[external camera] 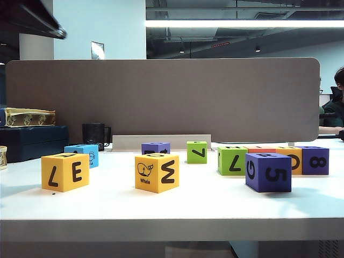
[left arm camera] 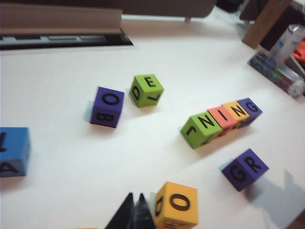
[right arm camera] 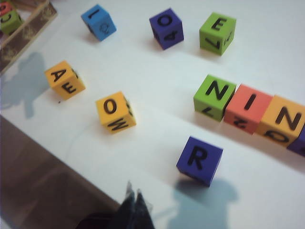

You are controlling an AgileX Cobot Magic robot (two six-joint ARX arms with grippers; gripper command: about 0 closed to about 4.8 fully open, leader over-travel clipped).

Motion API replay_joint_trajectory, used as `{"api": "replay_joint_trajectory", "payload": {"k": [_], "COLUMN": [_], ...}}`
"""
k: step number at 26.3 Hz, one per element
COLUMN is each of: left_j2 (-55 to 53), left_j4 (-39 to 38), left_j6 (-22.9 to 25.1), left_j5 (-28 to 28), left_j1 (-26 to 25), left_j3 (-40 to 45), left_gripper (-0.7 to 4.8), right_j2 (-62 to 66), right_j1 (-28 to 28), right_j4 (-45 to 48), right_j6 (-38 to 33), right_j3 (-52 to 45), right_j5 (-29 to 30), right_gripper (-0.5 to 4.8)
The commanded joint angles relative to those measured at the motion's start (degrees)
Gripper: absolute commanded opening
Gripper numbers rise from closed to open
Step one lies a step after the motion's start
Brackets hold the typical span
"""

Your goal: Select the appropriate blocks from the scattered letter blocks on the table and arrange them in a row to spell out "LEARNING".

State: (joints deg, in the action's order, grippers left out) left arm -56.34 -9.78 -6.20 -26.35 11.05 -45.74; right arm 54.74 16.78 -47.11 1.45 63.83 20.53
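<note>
Letter blocks lie scattered on the white table (external camera: pixel 172 212). Four of them touch in a row reading N, I, N, G: green (left arm camera: pixel 201 129), red-orange (left arm camera: pixel 222 118), orange (left arm camera: pixel 237 112) and purple (left arm camera: pixel 250 107). Loose ones are a purple R block (right arm camera: pixel 200 160), a green E block (right arm camera: pixel 218 32), a yellow A/E block (right arm camera: pixel 65 79), a blue block (right arm camera: pixel 98 22), a purple O block (right arm camera: pixel 166 27) and the yellow whale block (external camera: pixel 157 172). My left gripper (left arm camera: pixel 135 198) is shut and empty high above the table. My right gripper (right arm camera: pixel 133 191) hangs shut and empty near the table's edge, short of the R block. Only the left gripper shows in the exterior view.
A grey-brown divider panel (external camera: pixel 161 97) closes the back of the table. A black mug (external camera: pixel 94 133) and a dark box (external camera: pixel 32 141) with a gold tray stand at the back left. Bottles and clutter (left arm camera: pixel 281 71) sit beyond the row's far end.
</note>
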Motion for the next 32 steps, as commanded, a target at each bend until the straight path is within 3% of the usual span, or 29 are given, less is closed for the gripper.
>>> {"api": "replay_joint_trajectory", "payload": {"k": [1, 3, 10, 14, 19, 25, 28, 32], "left_j2": [-3.93, -6.19, -9.14, -11.91, -18.25, -28.09, -34.23, -40.79], "left_j4": [-4.57, -6.84, -6.91, -7.56, -12.48, -13.44, -17.33, -22.64], "left_j6": [1.42, 3.21, 3.17, 3.21, 3.19, 3.21, 3.34, 7.54], "left_j5": [3.91, 5.16, 6.10, 6.32, 16.22, 16.22, 16.00, 14.56], "left_j1": [4.04, 6.51, 9.20, 13.38, 20.46, 25.75, 27.50, 29.11], "left_j3": [-4.83, -7.48, -9.44, -11.43, -17.35, -23.15, -28.65, -36.26], "left_gripper": [-0.06, -0.06, -0.06, -0.06, -0.06, -0.06, -0.05, 0.00], "right_j2": [-0.11, -0.09, -0.11, -0.22, -0.85, -3.63, -5.07, -5.05], "right_j1": [0.09, 0.09, 0.09, 0.07, 0.07, -0.09, -0.11, -0.11], "right_j4": [-0.92, -0.90, -0.81, -0.70, -1.11, -1.36, -3.19, -6.56], "right_j6": [0.31, 0.31, 0.28, 0.28, 0.28, 0.28, 0.28, 0.28], "right_j3": [0.70, 0.70, 0.70, 0.70, 0.70, 0.70, 0.70, 0.70], "right_j5": [-0.04, -0.04, 0.39, 0.63, 0.59, -1.66, -6.16, -9.16], "right_gripper": [-0.02, -0.01, -0.01, -0.01, -0.01, -0.01, -0.01, -0.01]}}
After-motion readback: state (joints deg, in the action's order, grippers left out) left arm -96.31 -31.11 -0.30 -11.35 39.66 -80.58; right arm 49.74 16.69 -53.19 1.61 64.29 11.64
